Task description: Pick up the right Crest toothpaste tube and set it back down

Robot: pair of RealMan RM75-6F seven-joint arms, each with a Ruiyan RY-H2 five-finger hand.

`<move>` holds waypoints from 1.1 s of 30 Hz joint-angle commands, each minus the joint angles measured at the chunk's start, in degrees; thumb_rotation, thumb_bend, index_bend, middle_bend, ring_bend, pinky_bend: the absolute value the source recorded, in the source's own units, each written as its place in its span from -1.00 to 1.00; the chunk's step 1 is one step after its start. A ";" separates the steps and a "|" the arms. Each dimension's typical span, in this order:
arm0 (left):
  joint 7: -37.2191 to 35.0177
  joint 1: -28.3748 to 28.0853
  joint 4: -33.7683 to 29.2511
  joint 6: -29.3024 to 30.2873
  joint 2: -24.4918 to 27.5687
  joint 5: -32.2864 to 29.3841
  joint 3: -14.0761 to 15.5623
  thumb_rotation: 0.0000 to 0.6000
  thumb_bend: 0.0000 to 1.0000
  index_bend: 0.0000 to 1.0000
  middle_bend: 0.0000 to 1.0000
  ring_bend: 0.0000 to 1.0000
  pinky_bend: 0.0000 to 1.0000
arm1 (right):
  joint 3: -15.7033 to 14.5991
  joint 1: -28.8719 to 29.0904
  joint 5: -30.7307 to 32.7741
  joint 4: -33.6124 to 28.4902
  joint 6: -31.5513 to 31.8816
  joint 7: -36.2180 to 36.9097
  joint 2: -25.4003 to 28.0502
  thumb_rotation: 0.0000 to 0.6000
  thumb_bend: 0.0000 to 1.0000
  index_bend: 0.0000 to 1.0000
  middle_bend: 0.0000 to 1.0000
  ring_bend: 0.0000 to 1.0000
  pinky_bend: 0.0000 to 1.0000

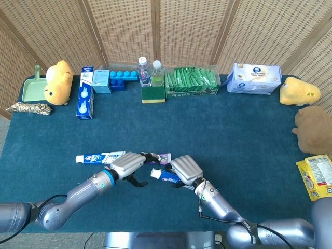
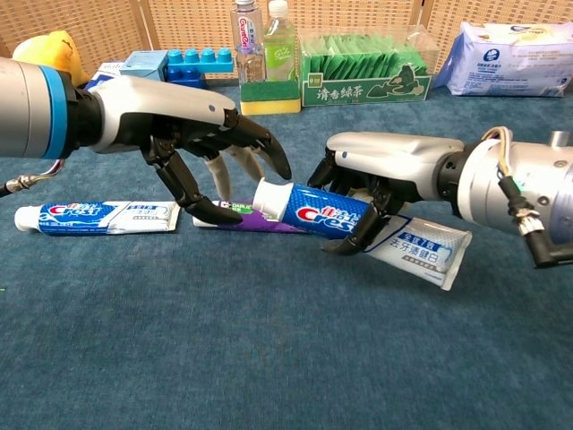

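Observation:
My right hand (image 2: 376,175) (image 1: 185,168) holds the right Crest toothpaste tube (image 2: 358,228) (image 1: 165,176) off the blue cloth, white cap pointing left. My left hand (image 2: 201,148) (image 1: 127,163) hovers open just left of that cap, fingers spread and curved over the purple toothpaste tube (image 2: 235,208) (image 1: 161,156), which it mostly hides. A second Crest tube (image 2: 97,217) (image 1: 99,157) lies flat on the cloth at the left.
Along the far edge stand two bottles (image 1: 150,71) behind a sponge, a green packet box (image 1: 191,82), blue blocks (image 1: 122,79), a toothpaste carton (image 1: 85,99) and a tissue pack (image 1: 254,79). Plush toys (image 1: 298,91) and a snack bag (image 1: 316,179) sit at the right.

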 commanded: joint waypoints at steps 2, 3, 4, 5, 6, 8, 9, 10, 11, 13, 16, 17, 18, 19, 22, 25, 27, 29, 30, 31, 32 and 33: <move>-0.57 -0.56 -0.29 0.39 0.14 0.23 0.59 0.98 -0.45 -0.51 -0.67 -0.68 -0.37 | 0.17 0.40 0.45 0.32 -0.13 0.04 -0.16 1.00 -0.36 0.87 0.76 0.67 0.74; -0.77 -0.66 -0.43 0.60 0.21 0.32 0.83 0.98 -0.45 -0.50 -0.67 -0.68 -0.37 | 0.22 0.53 0.61 0.42 -0.16 0.10 -0.17 1.00 -0.36 0.87 0.76 0.67 0.74; -0.94 -0.80 -0.53 0.71 0.30 0.38 1.08 0.99 -0.45 -0.49 -0.66 -0.68 -0.37 | 0.26 0.64 0.72 0.54 -0.17 0.14 -0.18 1.00 -0.36 0.87 0.76 0.67 0.74; -1.08 -0.93 -0.57 0.71 0.38 0.37 1.26 0.98 -0.45 -0.49 -0.66 -0.68 -0.38 | 0.31 0.71 0.79 0.59 -0.18 0.25 -0.17 1.00 -0.35 0.87 0.76 0.67 0.74; -1.23 -1.12 -0.56 0.75 0.43 0.36 1.50 0.98 -0.45 -0.48 -0.66 -0.68 -0.40 | 0.34 0.79 0.89 0.61 -0.21 0.39 -0.12 1.00 -0.36 0.87 0.76 0.67 0.74; -1.43 -1.41 -0.46 0.82 0.42 0.31 1.85 0.98 -0.45 -0.47 -0.66 -0.68 -0.46 | 0.38 0.86 0.97 0.67 -0.11 0.50 -0.01 1.00 -0.36 0.87 0.76 0.67 0.74; -1.62 -1.57 -0.36 0.94 0.34 0.25 2.02 0.98 -0.45 -0.46 -0.66 -0.68 -0.47 | 0.33 0.91 1.14 0.70 -0.10 0.53 0.07 1.00 -0.35 0.87 0.76 0.67 0.74; -1.73 -1.69 -0.28 1.05 0.27 0.23 2.15 0.98 -0.45 -0.45 -0.66 -0.68 -0.44 | 0.36 0.95 1.32 0.70 -0.15 0.64 0.16 1.00 -0.35 0.87 0.77 0.68 0.74; -1.82 -1.81 -0.21 1.13 0.22 0.20 2.29 0.98 -0.45 -0.44 -0.66 -0.68 -0.42 | 0.35 1.00 1.48 0.75 -0.17 0.66 0.25 1.00 -0.35 0.87 0.77 0.68 0.74; -2.06 -2.07 -0.08 1.33 0.07 0.15 2.57 0.97 -0.45 -0.41 -0.66 -0.68 -0.40 | 0.44 1.09 2.05 0.77 -0.27 0.94 0.45 1.00 -0.36 0.87 0.78 0.69 0.75; -2.31 -2.45 0.04 1.48 0.04 0.09 3.00 0.97 -0.45 -0.39 -0.65 -0.67 -0.41 | 0.65 1.27 2.79 0.91 -0.50 1.42 0.72 1.00 -0.35 0.87 0.79 0.70 0.75; -2.43 -2.54 0.05 1.50 0.05 0.07 3.10 0.97 -0.45 -0.38 -0.65 -0.67 -0.41 | 0.71 1.36 3.01 0.97 -0.55 1.47 0.77 1.00 -0.35 0.87 0.79 0.70 0.75; -2.50 -2.60 0.05 1.52 0.07 0.07 3.17 0.97 -0.45 -0.38 -0.65 -0.68 -0.43 | 0.73 1.42 3.12 0.99 -0.57 1.48 0.80 1.00 -0.35 0.87 0.79 0.70 0.76; -2.64 -2.70 0.06 1.57 0.12 0.07 3.31 0.97 -0.45 -0.37 -0.65 -0.68 -0.47 | 0.79 1.53 3.40 1.07 -0.60 1.53 0.83 1.00 -0.35 0.87 0.80 0.70 0.76; -3.05 -2.94 0.30 1.61 0.12 0.00 3.66 0.97 -0.45 -0.37 -0.65 -0.67 -0.45 | 1.06 1.89 4.31 1.41 -0.72 1.69 0.82 1.00 -0.34 0.87 0.81 0.72 0.77; -3.63 -3.13 0.46 1.48 0.07 0.01 3.89 0.96 -0.45 -0.37 -0.65 -0.68 -0.41 | 1.10 2.28 5.33 1.73 -0.62 1.32 0.77 1.00 -0.33 0.87 0.81 0.72 0.77; -3.84 -3.26 0.43 1.39 0.20 0.26 4.08 0.97 -0.45 -0.37 -0.65 -0.67 -0.40 | 1.13 2.53 6.12 1.94 -0.44 1.01 0.72 1.00 -0.33 0.87 0.81 0.72 0.77; -4.07 -3.31 0.30 1.39 0.35 0.50 4.22 0.97 -0.45 -0.37 -0.65 -0.67 -0.40 | 1.28 2.66 6.70 2.03 -0.26 1.05 0.65 1.00 -0.33 0.87 0.81 0.73 0.78; -4.23 -3.33 0.21 1.33 0.45 0.58 4.28 0.97 -0.45 -0.37 -0.65 -0.67 -0.40 | 1.30 2.74 6.91 2.11 -0.18 0.99 0.65 1.00 -0.33 0.87 0.81 0.74 0.78; -4.49 -3.35 0.09 1.25 0.59 0.66 4.34 0.96 -0.45 -0.37 -0.65 -0.67 -0.40 | 1.33 2.84 7.23 2.20 -0.05 0.91 0.65 1.00 -0.33 0.87 0.81 0.74 0.79; -4.62 -3.36 0.02 1.23 0.69 0.77 4.40 0.96 -0.45 -0.37 -0.65 -0.67 -0.41 | 1.34 2.92 7.43 2.25 0.04 0.81 0.64 1.00 -0.33 0.87 0.81 0.74 0.79; -4.67 -3.38 -0.03 1.23 0.80 0.93 4.48 0.97 -0.45 -0.37 -0.65 -0.68 -0.41 | 1.33 3.01 7.70 2.28 0.10 0.70 0.64 1.00 -0.33 0.87 0.81 0.74 0.79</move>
